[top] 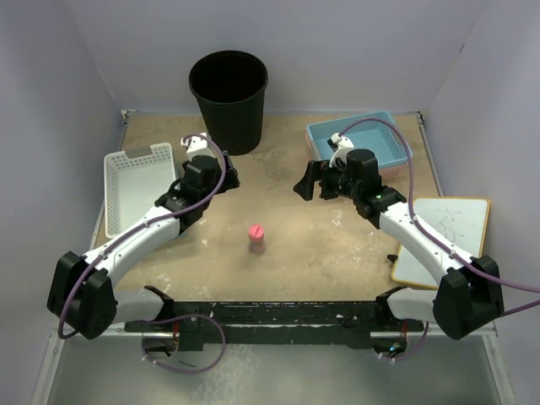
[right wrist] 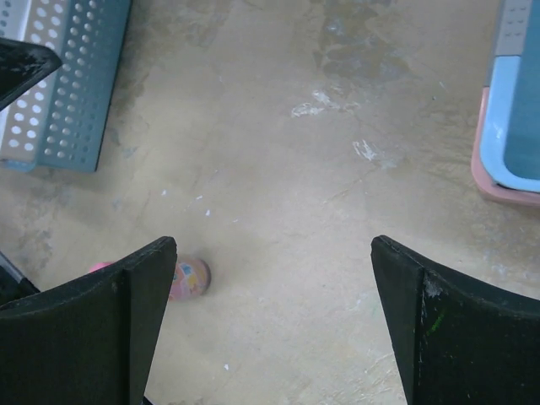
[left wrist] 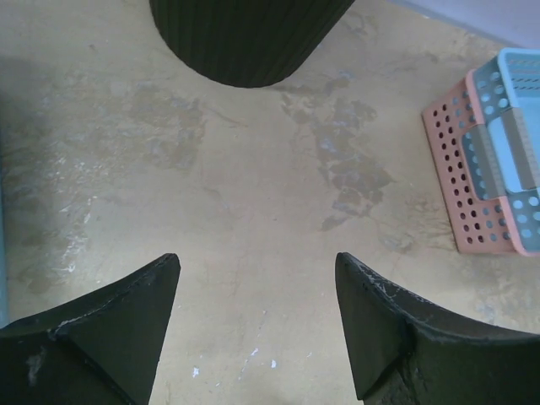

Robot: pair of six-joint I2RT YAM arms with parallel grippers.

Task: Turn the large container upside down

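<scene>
Black plastic bin (top: 229, 126), upright at twelve o'clock, untouched.
Likely light, stiff, slick; grip the rolled rim (top: 192, 84). Left gripper (left wrist: 257, 261) and right gripper (right wrist: 274, 245) gape wide, empty.

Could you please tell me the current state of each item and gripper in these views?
large container: upright, mouth up, not yet turned over, ungripped.
left gripper: open, empty, short of the container.
right gripper: open, empty.
white basket: right way up, empty.
blue basket: right way up, nested in a pink basket.
small pink item: loose on the table, untouched.
</scene>
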